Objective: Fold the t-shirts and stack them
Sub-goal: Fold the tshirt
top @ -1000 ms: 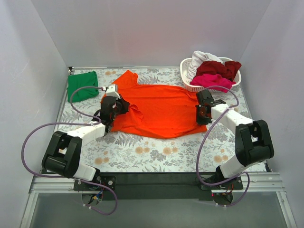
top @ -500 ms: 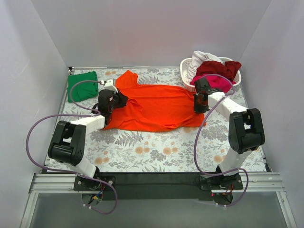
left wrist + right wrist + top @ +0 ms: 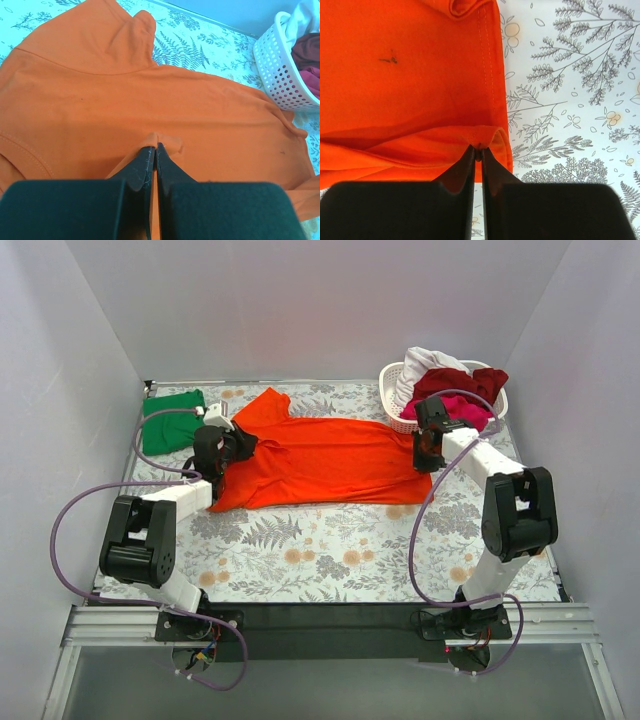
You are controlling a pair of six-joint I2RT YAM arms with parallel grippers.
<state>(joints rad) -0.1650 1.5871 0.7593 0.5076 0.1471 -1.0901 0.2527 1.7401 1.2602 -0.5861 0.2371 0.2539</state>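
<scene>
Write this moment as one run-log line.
left gripper: shut on bright orange-red cloth t-shirt | right gripper: shut on same shirt | green cloth t-shirt: far-left corner | white plastic lattice basket: far right

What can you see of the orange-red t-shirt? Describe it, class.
The orange-red t-shirt is soft, plain cloth with stitched hems, lying spread sideways on the flowered table, one sleeve pointing to the far left. A dark speck marks it. The left pincer and right pincer, both shut, each pinch a pucker of cloth at opposite ends.

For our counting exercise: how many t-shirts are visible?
5: orange shirt mid-table; green shirt far left; white shirt, dark red shirt, pink shirt in basket. More may hide beneath.
</scene>
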